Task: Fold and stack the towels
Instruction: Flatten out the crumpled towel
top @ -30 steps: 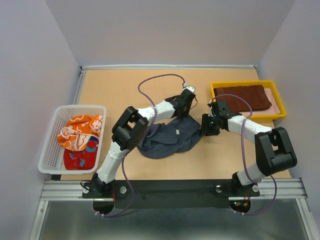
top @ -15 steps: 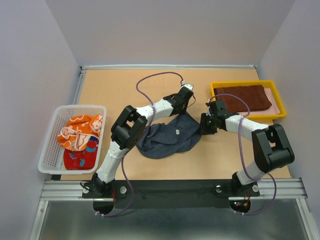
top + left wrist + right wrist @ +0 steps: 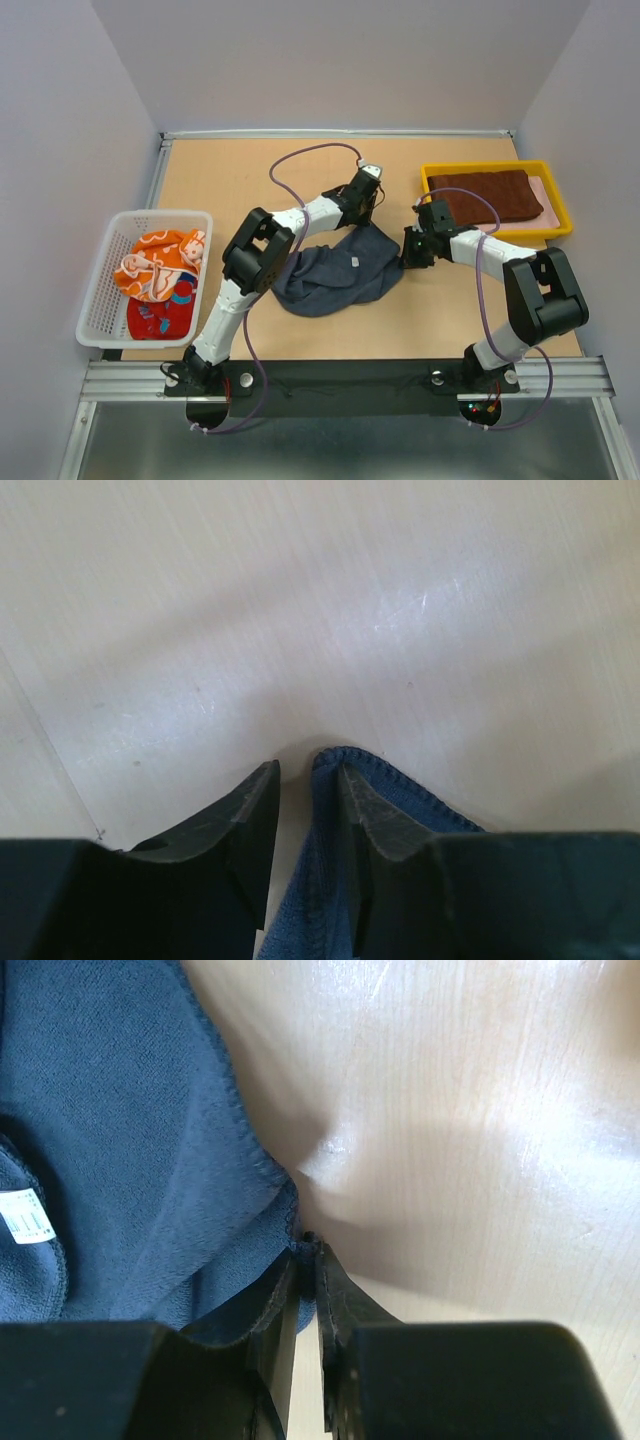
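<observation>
Navy towel (image 3: 335,275), rumpled, white tag (image 3: 354,263) upward, a hemmed corner loose inside left jaws and tight inside right jaws.

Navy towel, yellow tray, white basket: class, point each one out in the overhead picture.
navy towel (image 3: 335,275), top view, middle of the cloth.
yellow tray (image 3: 485,164), top view, far rim.
white basket (image 3: 101,285), top view, left wall.

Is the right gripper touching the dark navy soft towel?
Touching. The right wrist view shows the right gripper closed on an edge of the dark navy towel.
</observation>
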`<state>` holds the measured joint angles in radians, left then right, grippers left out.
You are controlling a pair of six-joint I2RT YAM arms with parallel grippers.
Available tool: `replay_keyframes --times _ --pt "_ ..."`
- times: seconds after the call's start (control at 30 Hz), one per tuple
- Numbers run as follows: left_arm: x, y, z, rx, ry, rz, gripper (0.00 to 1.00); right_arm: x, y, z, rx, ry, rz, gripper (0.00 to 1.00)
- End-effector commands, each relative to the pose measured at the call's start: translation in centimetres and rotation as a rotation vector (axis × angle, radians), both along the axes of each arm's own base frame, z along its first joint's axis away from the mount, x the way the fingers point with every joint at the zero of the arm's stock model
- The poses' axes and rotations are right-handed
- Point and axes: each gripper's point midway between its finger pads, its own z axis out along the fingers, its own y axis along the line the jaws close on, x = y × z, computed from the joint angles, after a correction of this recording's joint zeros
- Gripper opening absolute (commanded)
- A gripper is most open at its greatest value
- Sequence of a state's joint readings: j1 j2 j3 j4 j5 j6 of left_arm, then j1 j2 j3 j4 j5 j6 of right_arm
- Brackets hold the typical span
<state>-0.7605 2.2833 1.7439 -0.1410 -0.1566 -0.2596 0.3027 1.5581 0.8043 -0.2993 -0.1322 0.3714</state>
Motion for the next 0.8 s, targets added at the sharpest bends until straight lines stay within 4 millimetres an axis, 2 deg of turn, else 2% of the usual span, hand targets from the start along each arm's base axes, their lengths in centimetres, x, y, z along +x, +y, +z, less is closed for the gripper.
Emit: replay_keyframes --times 0.0,0.1,0.2,0.23,0.33,0.37,0.43,0.47,0.5,0.53,0.57,0.6,0.63,0.67,0.7,0.73,0.77 --pt "1.7 -1.2 2.0 -0.059 -0.044 -0.003 0.41 0.2 -0.4 -0.4 -0.041 0.006 -0.014 0.17" --pt "1.8 -0.6 1.2 -0.05 -0.031 0.01 0.4 0.1 -0.6 -0.4 -0.048 0.005 -0.014 0.16" --pt "2.1 0.0 1.1 -0.05 -0.026 0.021 0.3 0.3 -0.8 -0.2 -0.061 -0.006 -0.02 0.1" --pt "2.3 0.2 1.2 -0.053 -0.027 0.025 0.2 0.5 -0.9 0.0 -0.066 -0.016 -0.024 0.07" --pt "2.9 1.2 2.1 -0.052 -0.043 0.041 0.08 1.3 -1.3 0.7 -0.089 -0.046 -0.038 0.0" --pt "3.1 1.7 3.4 -0.058 -0.06 0.047 0.01 2.1 -1.4 1.6 -0.097 -0.076 -0.046 0.0" --pt "3.7 2.8 5.1 -0.058 -0.094 0.065 0.0 3.4 -1.8 3.2 -0.123 -0.127 -0.061 0.0" --pt "4.2 3.6 7.6 -0.061 -0.142 0.087 0.0 4.0 -1.9 4.0 -0.132 -0.155 -0.06 0.01" --pt "4.3 4.4 8.7 -0.038 -0.171 0.087 0.0 5.6 -1.9 6.4 -0.139 -0.217 -0.075 0.01" --pt "4.6 5.0 10.3 -0.029 -0.208 0.099 0.0 6.4 -2.0 7.6 -0.144 -0.249 -0.081 0.01" --pt "4.9 6.3 13.4 -0.024 -0.271 0.135 0.0 7.3 -2.0 9.1 -0.154 -0.287 -0.078 0.01" --pt "5.0 7.0 15.2 0.003 -0.317 0.13 0.0 9.1 -2.1 12.2 -0.157 -0.366 -0.096 0.0" --pt "5.0 7.7 16.8 0.013 -0.351 0.143 0.0 10.1 -2.1 14.1 -0.158 -0.414 -0.105 0.0" --pt "4.8 8.7 20.3 0.007 -0.416 0.165 0.0 10.8 -2.2 15.9 -0.168 -0.457 -0.103 0.01" --pt "4.7 9.4 22.3 0.018 -0.456 0.167 0.0 12.3 -2.4 19.6 -0.17 -0.541 -0.13 0.0" --pt "4.4 9.8 24.2 0.012 -0.489 0.173 0.0 12.9 -2.5 21.5 -0.174 -0.584 -0.139 0.0" --pt "3.8 10.8 27.5 -0.009 -0.543 0.194 0.0 13.4 -3.0 23.3 -0.196 -0.628 -0.149 0.0"
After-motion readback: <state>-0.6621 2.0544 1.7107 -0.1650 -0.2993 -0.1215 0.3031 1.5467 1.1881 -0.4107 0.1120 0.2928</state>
